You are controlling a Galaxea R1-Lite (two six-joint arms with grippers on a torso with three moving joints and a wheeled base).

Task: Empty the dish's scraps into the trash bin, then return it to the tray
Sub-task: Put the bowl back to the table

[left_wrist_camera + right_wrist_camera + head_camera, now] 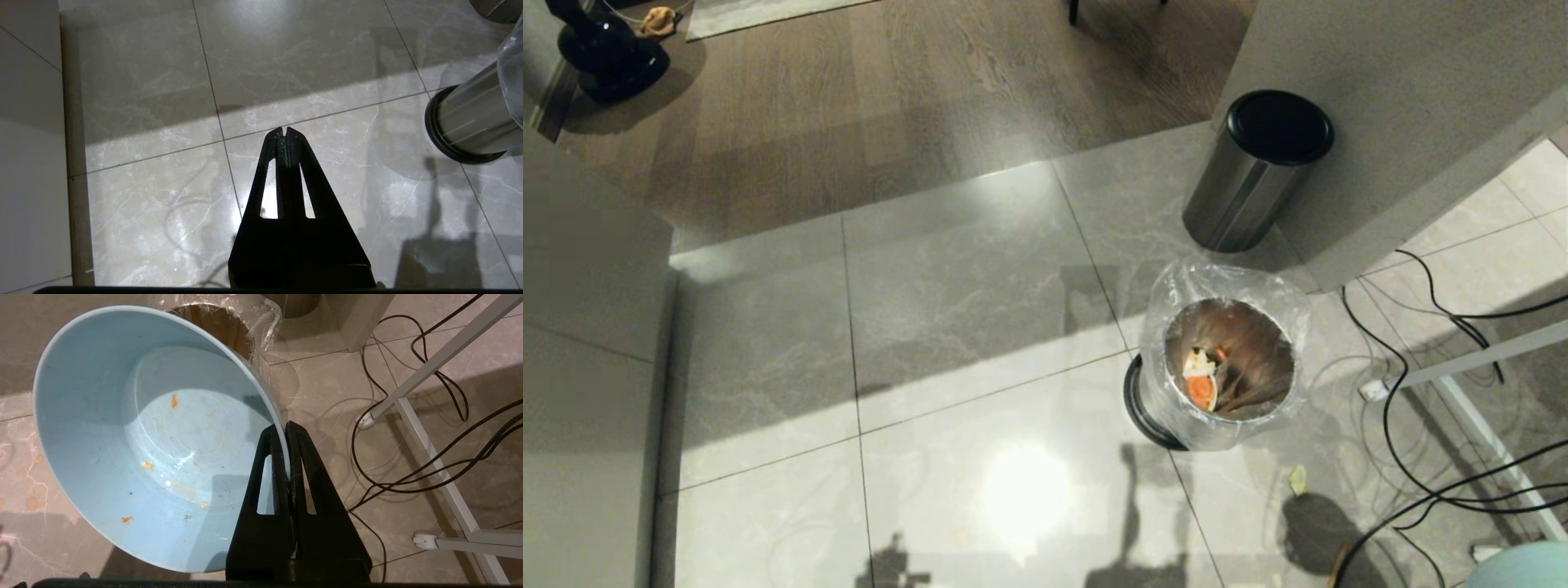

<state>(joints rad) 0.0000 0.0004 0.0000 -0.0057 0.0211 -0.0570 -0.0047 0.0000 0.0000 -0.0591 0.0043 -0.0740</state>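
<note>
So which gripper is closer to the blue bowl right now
Right. The right gripper is clamped on the rim of the blue bowl. The left gripper is shut and empty over bare floor tiles, no bowl near it.

No readable text, label, brand, number or sign shows anywhere (in any of the three views)

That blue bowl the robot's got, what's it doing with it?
The right gripper is pinching the rim of the light-blue bowl, jaws shut on it. The bowl is nearly empty, just a few tiny crumbs stuck inside. The carrot slices and pale bits already lie in the bag-lined trash bin on the floor. The left gripper hangs shut over bare tiles, holding nothing. No tray is in view, so the bowl isn't back yet.
</note>
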